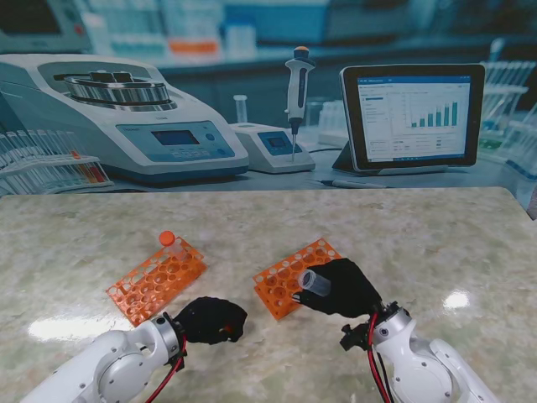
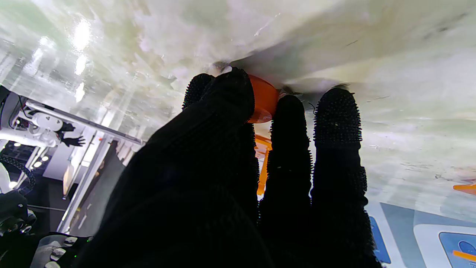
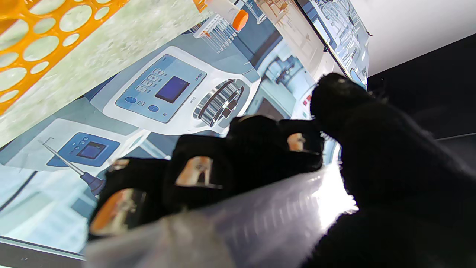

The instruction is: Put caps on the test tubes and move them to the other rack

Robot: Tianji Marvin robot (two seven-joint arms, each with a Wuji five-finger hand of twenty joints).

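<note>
The right hand (image 1: 346, 287) is grasping a clear, uncapped test tube (image 1: 315, 283), holding it tilted with its open mouth pointing left, just over the near end of the right orange rack (image 1: 285, 280). In the right wrist view the test tube (image 3: 260, 219) is showing as a translucent, faintly ribbed cylinder with the black-gloved fingers (image 3: 208, 175) wrapped round it.

The left hand (image 1: 211, 320) is resting low on the marbled tabletop (image 1: 436, 243), near me and just beside the left orange rack (image 1: 157, 280). Its wrist view is showing the fingertips (image 2: 336, 115) pressing around a small orange cap (image 2: 264, 99) against the tabletop; the hand is probably pinching the cap, though the grip is partly hidden.

A test tube with an orange cap (image 1: 167, 238) is standing upright at the far end of the left orange rack.
</note>
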